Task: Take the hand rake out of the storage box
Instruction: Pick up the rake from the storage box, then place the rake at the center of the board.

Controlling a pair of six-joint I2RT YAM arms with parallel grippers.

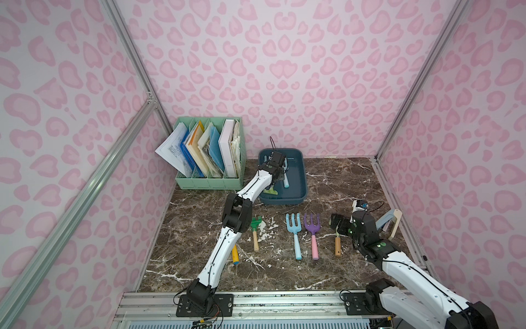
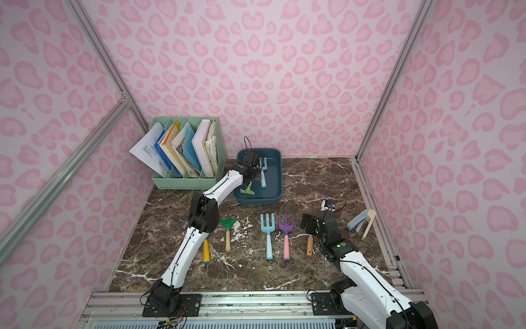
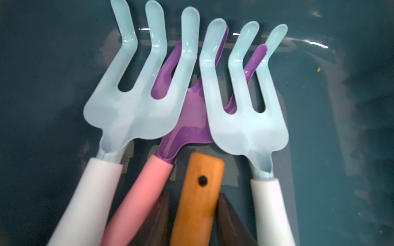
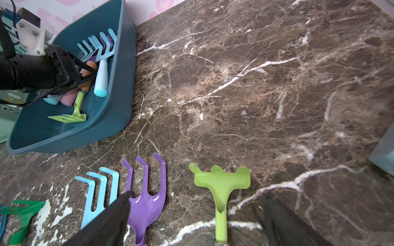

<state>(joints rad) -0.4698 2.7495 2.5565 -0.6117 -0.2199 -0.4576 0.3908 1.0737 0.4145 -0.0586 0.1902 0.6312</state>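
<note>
The storage box (image 1: pixel 299 182) (image 2: pixel 278 182) (image 4: pixel 119 85), a dark teal tray, stands at the back of the marble table. In it lies a hand rake with a lime-green head (image 1: pixel 271 192) (image 2: pixel 248 190) (image 4: pixel 71 117) and a wooden handle (image 3: pixel 198 202). My left gripper (image 1: pixel 277 178) (image 2: pixel 252 178) (image 3: pixel 193 198) (image 4: pixel 89 71) reaches into the box, its dark fingers (image 3: pixel 226 213) open on both sides of that handle, not yet gripping it. Two pale blue rakes (image 3: pixel 132 110) and a purple one (image 3: pixel 187 125) lie beside it. My right gripper (image 1: pixel 336 220) (image 2: pixel 306 222) (image 4: pixel 197 194) hovers open over the table, holding nothing.
Rakes lie in a row on the table: dark green (image 1: pixel 255 228), blue (image 1: pixel 294 228), purple (image 1: pixel 312 228), lime green (image 4: pixel 221 181) under my right gripper, and a yellow handle (image 1: pixel 234 255) under my left arm. A mint file rack (image 1: pixel 210 176) stands back left, a stapler (image 1: pixel 390 220) at the right.
</note>
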